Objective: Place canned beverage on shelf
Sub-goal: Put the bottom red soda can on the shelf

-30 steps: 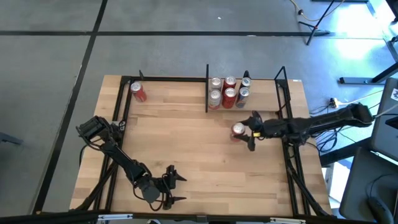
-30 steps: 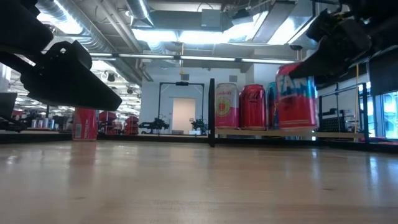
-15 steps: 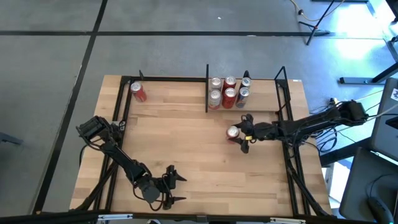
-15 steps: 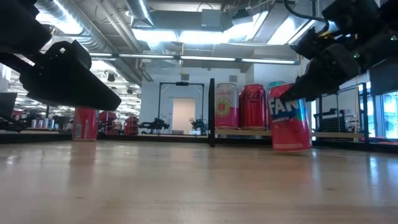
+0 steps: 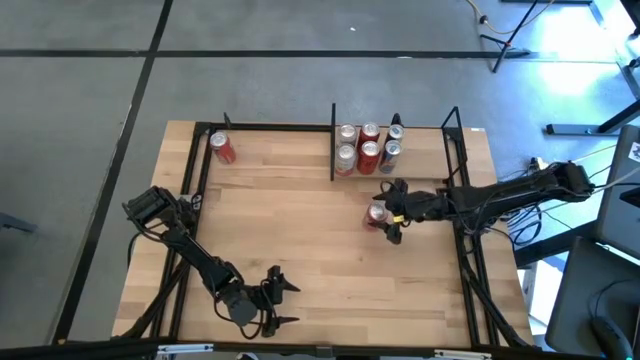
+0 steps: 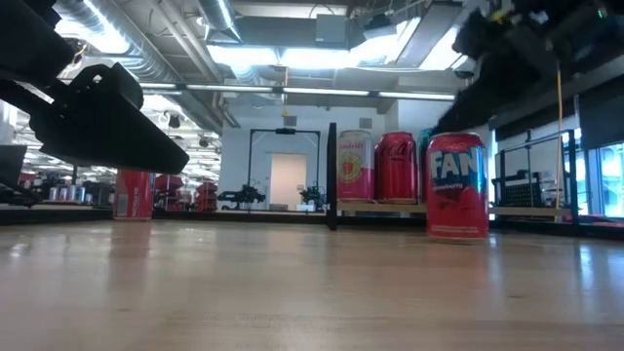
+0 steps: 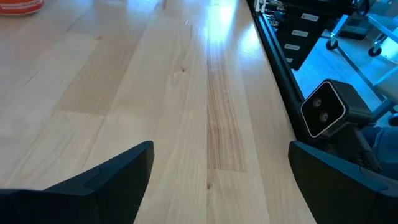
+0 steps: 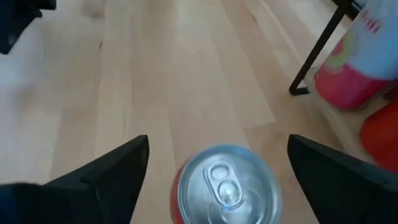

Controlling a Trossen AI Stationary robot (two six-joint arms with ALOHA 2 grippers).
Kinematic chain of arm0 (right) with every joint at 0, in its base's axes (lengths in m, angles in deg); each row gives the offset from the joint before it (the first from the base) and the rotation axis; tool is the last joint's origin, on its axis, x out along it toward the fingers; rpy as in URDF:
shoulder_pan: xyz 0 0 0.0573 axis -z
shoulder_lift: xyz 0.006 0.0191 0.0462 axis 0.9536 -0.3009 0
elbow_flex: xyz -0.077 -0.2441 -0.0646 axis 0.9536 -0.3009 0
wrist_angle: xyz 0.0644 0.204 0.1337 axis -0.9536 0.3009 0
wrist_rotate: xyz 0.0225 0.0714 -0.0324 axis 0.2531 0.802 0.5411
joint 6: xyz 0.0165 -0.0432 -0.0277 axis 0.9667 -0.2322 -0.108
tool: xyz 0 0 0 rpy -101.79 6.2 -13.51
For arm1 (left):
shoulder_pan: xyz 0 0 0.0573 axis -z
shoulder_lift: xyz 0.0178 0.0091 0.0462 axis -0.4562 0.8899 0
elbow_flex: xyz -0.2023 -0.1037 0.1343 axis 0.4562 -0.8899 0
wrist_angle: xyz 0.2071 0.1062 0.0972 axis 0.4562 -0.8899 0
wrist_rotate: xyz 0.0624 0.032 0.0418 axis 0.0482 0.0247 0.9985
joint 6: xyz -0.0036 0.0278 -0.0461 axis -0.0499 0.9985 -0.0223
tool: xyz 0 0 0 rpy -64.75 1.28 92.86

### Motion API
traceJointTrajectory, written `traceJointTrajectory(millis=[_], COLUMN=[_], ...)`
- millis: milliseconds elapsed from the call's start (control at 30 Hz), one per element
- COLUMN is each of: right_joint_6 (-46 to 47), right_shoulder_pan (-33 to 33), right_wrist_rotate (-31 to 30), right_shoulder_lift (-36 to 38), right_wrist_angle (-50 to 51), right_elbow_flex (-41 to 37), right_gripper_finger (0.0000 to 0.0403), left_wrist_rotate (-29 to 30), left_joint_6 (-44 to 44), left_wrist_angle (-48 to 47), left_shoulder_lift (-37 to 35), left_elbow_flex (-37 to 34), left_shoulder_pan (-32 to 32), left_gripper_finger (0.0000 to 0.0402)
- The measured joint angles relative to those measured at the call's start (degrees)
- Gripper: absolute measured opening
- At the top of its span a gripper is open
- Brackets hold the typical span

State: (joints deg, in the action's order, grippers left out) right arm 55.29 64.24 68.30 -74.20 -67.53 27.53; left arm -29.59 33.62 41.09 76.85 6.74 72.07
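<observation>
Can: a red can (image 5: 377,212) stood upright on the worktop (image 5: 300,240), in front of the shelf (image 5: 390,172) and not on it; in the low view its label read "FAN" (image 6: 456,187).
Can vs right pincer: the right pincer (image 5: 391,211) sat just above the can; in the right wrist view the silver lid (image 8: 225,182) lay between the two dark fingers (image 8: 99,177), with a clear gap on each side.
Right pincer state: released, fingers spread wide and touching nothing.
Right arm pose: stretched out low from the worktop's right edge towards the middle, wrist tipped downward over the can.
Left pincer: parked near the front edge of the worktop (image 5: 277,303), fingers apart and empty; only bare wood showed between them in the left wrist view (image 7: 211,180).
Left arm pose: folded, elbow bent, running from the left side to the front.
Shelf: six cans (image 5: 367,146) stood grouped right of the dark divider (image 5: 332,140).
Lone can: one more red can (image 5: 222,148) stood at the far left corner of the frame.
Hard to make out: in the low view the right pincer was a dark blur cut off at the upper right; the shelf cans' labels were mostly unreadable; in the right wrist view the can's body was cut off.
</observation>
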Motion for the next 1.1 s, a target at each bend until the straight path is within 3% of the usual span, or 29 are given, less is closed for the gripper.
traceJointTrajectory(millis=[233, 333, 667, 1100], right_joint_6=[4.1, 5.4, 8.7, 9.4], right_shoulder_pan=[0.0, 0.0, 0.0, 0.0], right_wrist_rotate=[0.4, 0.5, 0.9, -0.5], right_shoulder_lift=[-1.9, -3.7, -14.0, -18.4], right_wrist_angle=[19.2, 23.0, 25.7, 29.2], right_elbow_flex=[14.8, 18.3, 19.0, 19.0], right_gripper_finger=[0.0361, 0.0356, 0.0351, 0.0349], left_wrist_rotate=[-0.5, -0.7, -0.9, -1.1], left_joint_6=[0.0, -0.1, -0.2, -0.2], left_wrist_angle=[0.0, 0.0, 0.0, -0.1], left_shoulder_lift=[0.0, 0.0, 0.0, 0.0], left_elbow_flex=[0.0, 0.0, 0.0, 0.0], left_shoulder_pan=[0.0, 0.0, 0.0, 0.0], left_gripper_finger=[0.0361, 0.0361, 0.0361, 0.0361])
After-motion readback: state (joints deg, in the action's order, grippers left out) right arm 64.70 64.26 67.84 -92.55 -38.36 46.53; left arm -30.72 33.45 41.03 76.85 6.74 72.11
